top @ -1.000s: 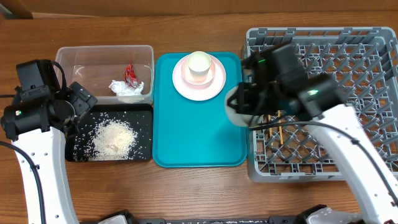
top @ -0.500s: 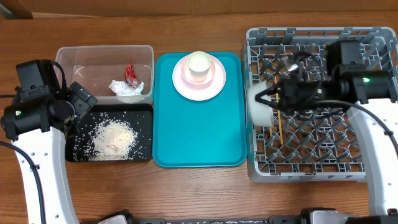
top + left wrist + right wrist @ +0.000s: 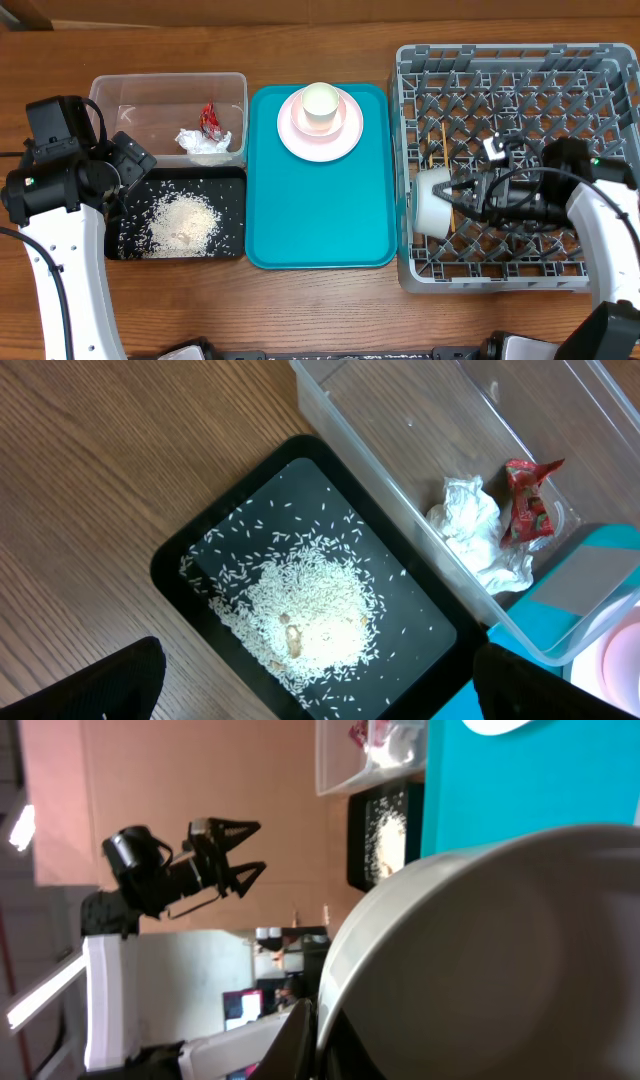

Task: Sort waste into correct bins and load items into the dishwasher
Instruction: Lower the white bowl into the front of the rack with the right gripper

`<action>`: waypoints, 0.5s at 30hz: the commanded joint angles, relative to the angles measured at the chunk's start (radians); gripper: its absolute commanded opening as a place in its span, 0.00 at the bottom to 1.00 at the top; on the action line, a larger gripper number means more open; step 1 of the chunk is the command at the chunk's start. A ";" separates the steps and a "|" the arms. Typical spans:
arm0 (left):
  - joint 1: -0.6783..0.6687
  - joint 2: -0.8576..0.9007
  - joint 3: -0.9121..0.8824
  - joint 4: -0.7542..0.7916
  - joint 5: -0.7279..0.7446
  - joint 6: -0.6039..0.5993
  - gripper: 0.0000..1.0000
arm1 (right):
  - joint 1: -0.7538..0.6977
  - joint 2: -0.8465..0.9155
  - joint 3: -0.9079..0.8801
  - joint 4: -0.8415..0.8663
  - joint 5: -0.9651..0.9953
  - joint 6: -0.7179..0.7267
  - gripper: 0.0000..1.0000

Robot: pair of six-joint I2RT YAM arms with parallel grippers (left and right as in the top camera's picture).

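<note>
My right gripper (image 3: 458,198) is shut on the rim of a white bowl (image 3: 432,203) and holds it on its side at the left edge of the grey dish rack (image 3: 600,62); the bowl fills the lower right of the right wrist view (image 3: 500,960). Wooden chopsticks (image 3: 438,155) lie in the rack just behind it. A pink plate (image 3: 345,137) with a white cup (image 3: 320,104) sits on the teal tray (image 3: 320,220). The clear tub (image 3: 160,95) holds the red wrapper (image 3: 209,118) and white tissue (image 3: 203,142). Rice (image 3: 182,220) lies in the black tray (image 3: 230,245). My left gripper (image 3: 320,690) hangs open above the black tray's left edge.
The wooden table (image 3: 320,300) shows all round. The tub stands behind the black tray, left of the teal tray, and the rack fills the right side. The left wrist view shows the rice (image 3: 305,605), the tissue (image 3: 470,530) and the wrapper (image 3: 525,500).
My right arm carried the white bowl from the teal tray's right edge into the rack, turning it on its side and lowering it at the rack's left edge. The left arm stayed still.
</note>
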 commanded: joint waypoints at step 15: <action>0.003 0.007 0.015 0.000 0.005 -0.012 1.00 | -0.071 -0.023 -0.088 0.063 0.121 -0.073 0.04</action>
